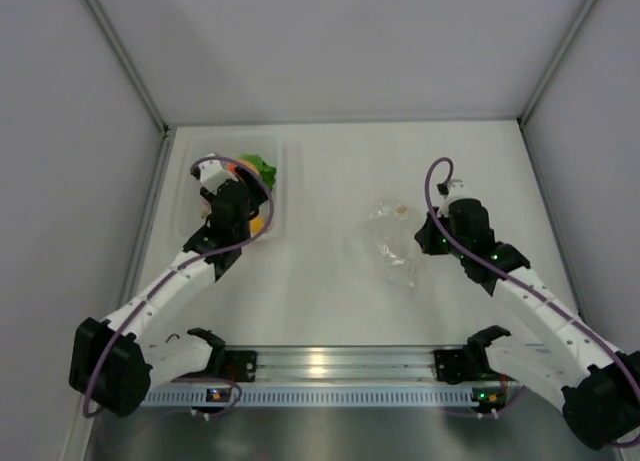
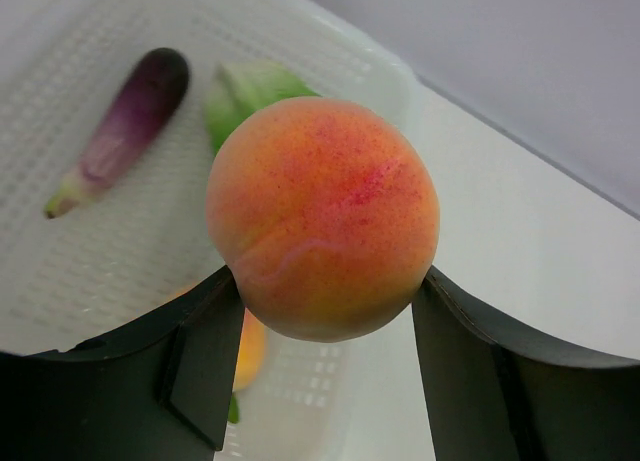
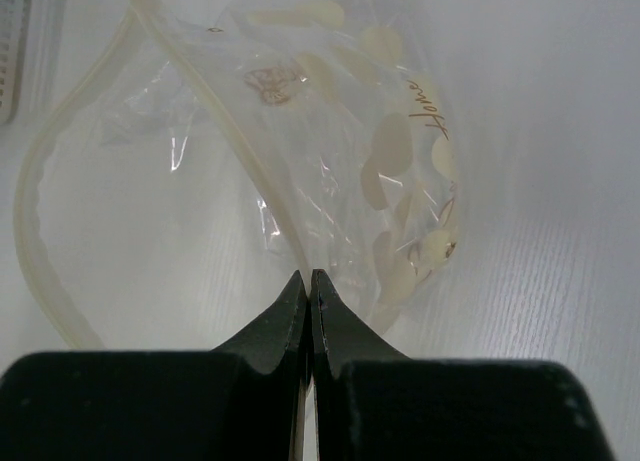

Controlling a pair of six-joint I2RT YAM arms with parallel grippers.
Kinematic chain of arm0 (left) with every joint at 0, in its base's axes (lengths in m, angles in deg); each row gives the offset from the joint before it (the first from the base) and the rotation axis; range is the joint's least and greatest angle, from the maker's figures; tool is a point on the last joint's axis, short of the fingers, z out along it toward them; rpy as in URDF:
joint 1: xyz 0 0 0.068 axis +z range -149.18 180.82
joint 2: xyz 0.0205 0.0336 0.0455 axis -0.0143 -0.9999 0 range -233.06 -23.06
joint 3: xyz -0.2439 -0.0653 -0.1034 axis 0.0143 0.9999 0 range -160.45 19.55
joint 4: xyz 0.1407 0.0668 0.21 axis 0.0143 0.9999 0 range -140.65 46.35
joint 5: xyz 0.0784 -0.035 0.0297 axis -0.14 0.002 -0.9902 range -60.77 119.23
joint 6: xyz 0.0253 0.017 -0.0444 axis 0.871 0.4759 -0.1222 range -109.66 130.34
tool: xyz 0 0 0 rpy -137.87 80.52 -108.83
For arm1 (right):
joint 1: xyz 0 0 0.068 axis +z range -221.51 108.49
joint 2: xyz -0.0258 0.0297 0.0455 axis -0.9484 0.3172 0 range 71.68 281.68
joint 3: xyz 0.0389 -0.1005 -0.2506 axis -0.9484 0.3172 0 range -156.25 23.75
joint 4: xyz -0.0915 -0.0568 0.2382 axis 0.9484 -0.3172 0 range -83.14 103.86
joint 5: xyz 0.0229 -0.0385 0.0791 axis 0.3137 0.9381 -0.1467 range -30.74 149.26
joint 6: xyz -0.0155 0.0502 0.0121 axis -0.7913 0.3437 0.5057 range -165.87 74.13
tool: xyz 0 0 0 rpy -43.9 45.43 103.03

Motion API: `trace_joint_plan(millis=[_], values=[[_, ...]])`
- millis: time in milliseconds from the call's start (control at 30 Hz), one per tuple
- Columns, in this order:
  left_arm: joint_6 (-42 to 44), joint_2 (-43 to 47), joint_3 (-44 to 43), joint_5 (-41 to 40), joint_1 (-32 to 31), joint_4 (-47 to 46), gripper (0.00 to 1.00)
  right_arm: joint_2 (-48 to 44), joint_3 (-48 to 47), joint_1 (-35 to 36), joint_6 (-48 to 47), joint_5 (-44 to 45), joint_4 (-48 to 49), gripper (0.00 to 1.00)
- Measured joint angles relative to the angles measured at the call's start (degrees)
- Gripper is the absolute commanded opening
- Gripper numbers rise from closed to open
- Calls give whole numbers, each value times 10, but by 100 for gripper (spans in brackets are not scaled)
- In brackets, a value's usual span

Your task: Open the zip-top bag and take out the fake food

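While the left gripper [image 2: 327, 276] grasps a round orange peach [image 2: 322, 216] between its two fingers above the white tray [image 2: 60, 311], the step in hand looks like setting this piece of fake food down with the rest. The eggplant [image 2: 125, 131] and the ruffled lettuce [image 2: 250, 91] already lie in the tray. A second orange piece [image 2: 250, 346] shows just under the left finger, so by that count this would be the last one out of the bag.

To do it well, the arm should lower the peach over a bare patch of the perforated floor, clear of the eggplant and of the orange piece below. The fingers should spread only once the fruit is low, since it is round and would likely roll or bounce over the low wall if dropped from height.

The right gripper [image 3: 308, 281] is clenched, its fingertips meeting on the zip strip at the rim of the zip-top bag [image 3: 330, 131]. The bag is held up over the bench [image 1: 330, 301] to the right, well apart from the tray, with its mouth gaping. That pinch seems to steady the floppy pouch and need not change now.

The bag looks empty in the right wrist view, yet its folds and white dots could mask something small. How high the peach hangs over the tray cannot be told. The second orange piece is mostly hidden by the finger, and in the overhead view the left arm covers much of the tray.
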Motion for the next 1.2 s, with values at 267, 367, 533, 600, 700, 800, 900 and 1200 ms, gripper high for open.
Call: trace_joint_plan(millis=[267, 367, 533, 600, 700, 800, 900, 1200], values=[[-61, -68, -17, -28, 108, 105, 31, -1, 6, 0, 0, -16, 11, 0], [-73, -108, -17, -10, 140, 128, 65, -1, 7, 0, 0, -19, 12, 0], [-82, -134, -17, 18, 170, 151, 90, -4, 7, 0, 0, -23, 12, 0], [-84, -134, -18, 25, 170, 152, 98, -7, 7, 0, 0, -24, 13, 0], [-84, -132, -19, 37, 169, 153, 98, -11, 7, 0, 0, -25, 12, 0], [-84, -124, -21, 56, 169, 163, 98, -13, 7, 0, 0, -27, 12, 0], [-81, -93, -21, 88, 169, 174, 98, -14, 7, 0, 0, -28, 10, 0], [-39, 48, -26, 247, 169, 212, 98, -29, -9, 0, -7, -27, -11, 0]])
